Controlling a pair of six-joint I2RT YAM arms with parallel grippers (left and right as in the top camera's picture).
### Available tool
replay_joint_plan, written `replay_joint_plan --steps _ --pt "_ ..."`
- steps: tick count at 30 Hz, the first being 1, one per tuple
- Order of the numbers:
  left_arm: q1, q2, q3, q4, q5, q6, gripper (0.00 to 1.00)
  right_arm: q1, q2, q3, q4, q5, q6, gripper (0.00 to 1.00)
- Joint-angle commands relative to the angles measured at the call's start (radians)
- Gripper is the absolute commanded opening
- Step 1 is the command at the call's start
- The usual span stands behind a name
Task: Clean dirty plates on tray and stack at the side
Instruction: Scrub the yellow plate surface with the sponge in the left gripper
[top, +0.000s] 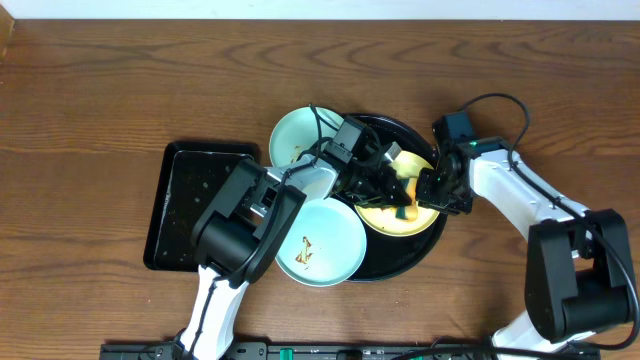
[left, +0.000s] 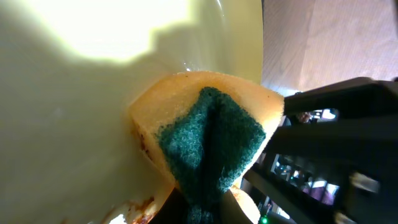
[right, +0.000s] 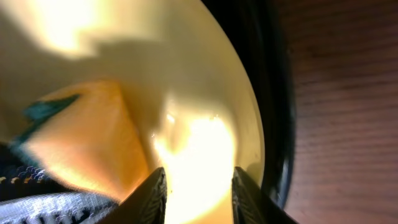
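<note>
The round black tray holds a pale yellow plate on its right half. My left gripper is shut on a folded yellow sponge with a green scouring side, pressed onto the yellow plate. Brown smears lie beside the sponge. My right gripper hovers open over the same plate near its right rim, with nothing between its fingers. One pale blue plate sits at the tray's upper left edge. Another blue plate with brown smears overlaps the tray's lower left edge.
A rectangular black tray lies on the wooden table to the left of the plates. Both arms cross over the round tray, the left arm covering part of the blue plates. Cables loop above the tray.
</note>
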Motion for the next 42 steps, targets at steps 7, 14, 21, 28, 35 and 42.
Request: replay_joint_plan --steps 7,14,21,28,35,42 --pt "-0.008 0.013 0.013 -0.01 -0.007 0.002 0.08 -0.003 -0.07 0.082 -0.083 0.09 -0.018 0.38" --pt "-0.008 0.013 0.013 -0.01 -0.007 0.002 0.08 -0.002 -0.067 0.066 -0.077 0.09 -0.002 0.32" --pt "-0.008 0.013 0.013 -0.01 -0.014 0.002 0.08 -0.002 -0.067 0.016 -0.046 0.089 0.013 0.33" --pt "-0.008 0.013 0.013 -0.01 -0.014 0.002 0.08 -0.002 -0.067 -0.02 -0.025 0.089 0.02 0.33" --pt "-0.008 0.013 0.013 -0.01 -0.014 0.002 0.08 -0.002 -0.067 -0.062 0.013 0.089 0.04 0.33" --pt "-0.008 0.013 0.013 -0.01 -0.012 0.001 0.08 0.002 -0.067 -0.118 0.087 0.08 0.089 0.29"
